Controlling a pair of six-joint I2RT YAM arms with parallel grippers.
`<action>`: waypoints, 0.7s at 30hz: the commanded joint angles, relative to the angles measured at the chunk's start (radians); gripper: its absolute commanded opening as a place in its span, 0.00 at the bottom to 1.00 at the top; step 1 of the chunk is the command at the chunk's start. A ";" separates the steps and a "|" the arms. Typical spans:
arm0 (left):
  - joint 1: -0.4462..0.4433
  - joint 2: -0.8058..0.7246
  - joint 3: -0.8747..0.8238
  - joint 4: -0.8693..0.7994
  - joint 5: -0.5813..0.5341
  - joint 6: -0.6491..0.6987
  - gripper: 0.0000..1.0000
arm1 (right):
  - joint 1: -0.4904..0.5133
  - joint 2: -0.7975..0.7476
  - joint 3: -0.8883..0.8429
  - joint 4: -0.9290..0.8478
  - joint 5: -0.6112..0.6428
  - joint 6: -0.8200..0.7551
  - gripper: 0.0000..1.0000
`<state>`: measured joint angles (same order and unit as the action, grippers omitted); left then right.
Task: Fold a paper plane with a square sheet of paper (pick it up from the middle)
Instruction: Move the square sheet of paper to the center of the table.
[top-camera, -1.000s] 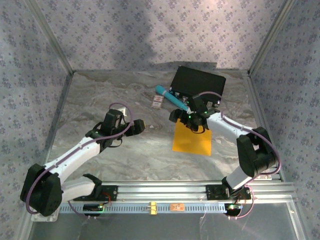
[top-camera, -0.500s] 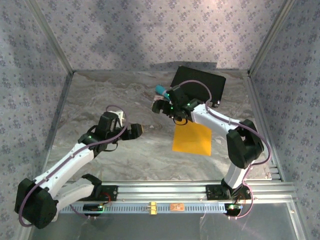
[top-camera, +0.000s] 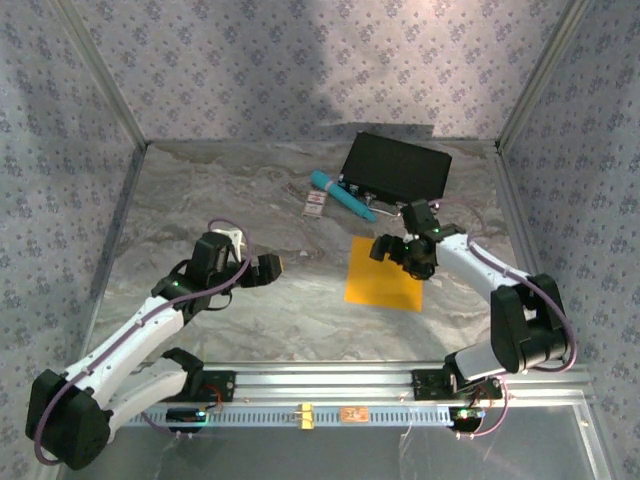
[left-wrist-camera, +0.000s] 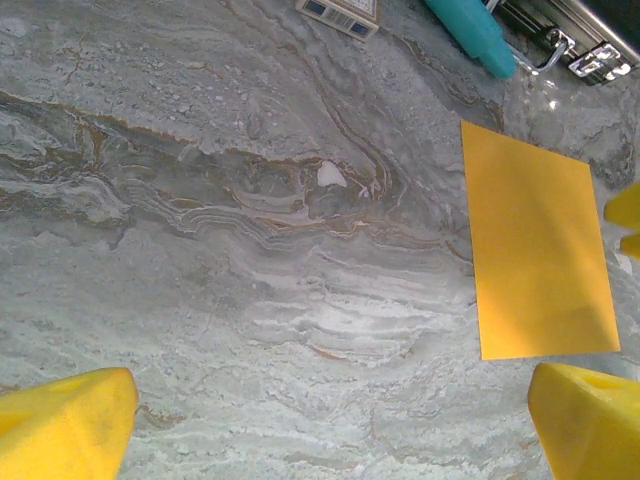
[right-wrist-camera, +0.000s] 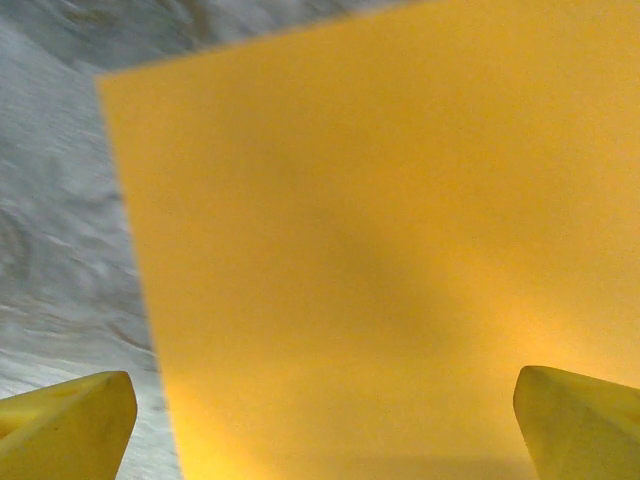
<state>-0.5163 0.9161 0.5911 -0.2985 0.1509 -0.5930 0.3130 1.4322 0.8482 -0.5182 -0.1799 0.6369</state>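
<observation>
The square sheet of paper (top-camera: 383, 275) is orange-yellow and lies flat and uncreased on the marble table, right of centre. My right gripper (top-camera: 398, 252) hovers open over the sheet's far part. In the right wrist view the paper (right-wrist-camera: 380, 230) spreads under my right gripper (right-wrist-camera: 320, 430), and nothing sits between the yellow fingertips (right-wrist-camera: 65, 425). My left gripper (top-camera: 268, 268) is open over bare table, to the left of the sheet and apart from it. In the left wrist view the paper (left-wrist-camera: 538, 240) lies ahead to the right of my left gripper (left-wrist-camera: 330, 430).
A black case (top-camera: 397, 167) lies at the back right. A teal pen (top-camera: 341, 194) rests in front of it, and a small white-and-red card (top-camera: 316, 205) lies left of the pen. Walls enclose the table on three sides. Bare marble (top-camera: 200, 200) stretches to the left.
My right gripper swung left to the pen and card, then came back right and now hangs over the paper's far part. My left arm shifted slightly nearer. The paper has not moved.
</observation>
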 joint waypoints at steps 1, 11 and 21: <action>0.008 -0.013 -0.015 0.052 0.025 -0.020 1.00 | -0.012 -0.018 -0.045 0.031 -0.087 -0.062 0.99; 0.012 -0.009 -0.005 0.034 -0.010 -0.033 1.00 | 0.001 0.089 -0.045 0.108 -0.127 -0.061 0.97; 0.043 0.013 0.030 0.019 -0.009 0.016 1.00 | 0.162 0.143 -0.064 0.175 -0.133 0.047 0.97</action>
<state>-0.4858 0.9222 0.5812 -0.2699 0.1425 -0.6022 0.4164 1.5387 0.8009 -0.3607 -0.2924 0.6220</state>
